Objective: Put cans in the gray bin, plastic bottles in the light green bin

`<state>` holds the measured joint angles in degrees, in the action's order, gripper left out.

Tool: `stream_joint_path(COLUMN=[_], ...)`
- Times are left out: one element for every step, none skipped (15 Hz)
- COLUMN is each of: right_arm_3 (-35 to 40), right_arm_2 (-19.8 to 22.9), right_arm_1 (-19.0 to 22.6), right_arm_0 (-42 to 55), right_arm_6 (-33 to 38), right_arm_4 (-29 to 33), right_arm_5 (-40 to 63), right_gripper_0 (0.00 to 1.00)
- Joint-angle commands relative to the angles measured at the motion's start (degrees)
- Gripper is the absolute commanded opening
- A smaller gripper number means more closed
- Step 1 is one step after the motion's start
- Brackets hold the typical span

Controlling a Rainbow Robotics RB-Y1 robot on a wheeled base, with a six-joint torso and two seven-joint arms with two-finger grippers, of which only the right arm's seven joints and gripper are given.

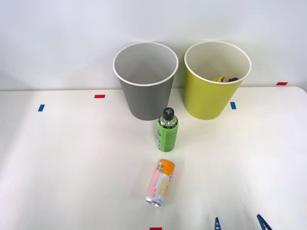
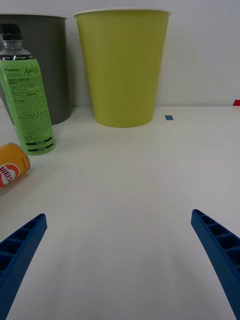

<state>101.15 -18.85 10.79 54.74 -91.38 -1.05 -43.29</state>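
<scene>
A green-labelled plastic bottle (image 1: 167, 130) (image 2: 27, 95) with a black cap stands upright in front of the gray bin (image 1: 146, 81) (image 2: 50, 70). An orange, pink and white can (image 1: 160, 183) (image 2: 11, 165) lies on its side nearer me, silver end toward the table's front. The light green bin (image 1: 216, 81) (image 2: 122, 65) stands to the right of the gray one, with a yellowish dark-capped bottle (image 1: 224, 79) lying inside it. My right gripper (image 1: 240, 223) (image 2: 120, 260) hovers low at the table's front edge, right of the can, open with nothing between its blue fingers.
Red tape marks (image 1: 99, 96) and blue tape marks (image 1: 233, 105) dot the white table. A white wall stands right behind both bins. Bare tabletop (image 2: 130, 175) lies between my gripper and the light green bin.
</scene>
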Motion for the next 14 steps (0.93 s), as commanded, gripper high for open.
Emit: stream_joint_path(right_arm_3=[0.0, 0.0, 0.0, 0.0, 0.0, 0.0, 0.0, 0.0, 0.0, 0.0, 0.0, 0.0, 0.0, 0.0], right_arm_2=[0.0, 0.0, 0.0, 0.0, 0.0, 0.0, 0.0, 0.0, 0.0, 0.0, 0.0, 0.0, 0.0, 0.0], right_arm_1=[0.0, 0.0, 0.0, 0.0, 0.0, 0.0, 0.0, 0.0, 0.0, 0.0, 0.0, 0.0, 0.0, 0.0], right_arm_0=[0.0, 0.0, 0.0, 0.0, 0.0, 0.0, 0.0, 0.0, 0.0, 0.0, 0.0, 0.0, 0.0, 0.0], right_arm_6=[0.0, 0.0, 0.0, 0.0, 0.0, 0.0, 0.0, 0.0, 0.0, 0.0, 0.0, 0.0, 0.0, 0.0], right_arm_4=[0.0, 0.0, 0.0, 0.0, 0.0, 0.0, 0.0, 0.0, 0.0, 0.0, 0.0, 0.0, 0.0, 0.0], right_arm_5=[0.0, 0.0, 0.0, 0.0, 0.0, 0.0, 0.0, 0.0, 0.0, 0.0, 0.0, 0.0, 0.0, 0.0], right_gripper_0=[1.00, 1.00, 1.00, 1.00, 1.00, 1.00, 1.00, 1.00, 1.00, 1.00, 1.00, 1.00, 1.00, 1.00])
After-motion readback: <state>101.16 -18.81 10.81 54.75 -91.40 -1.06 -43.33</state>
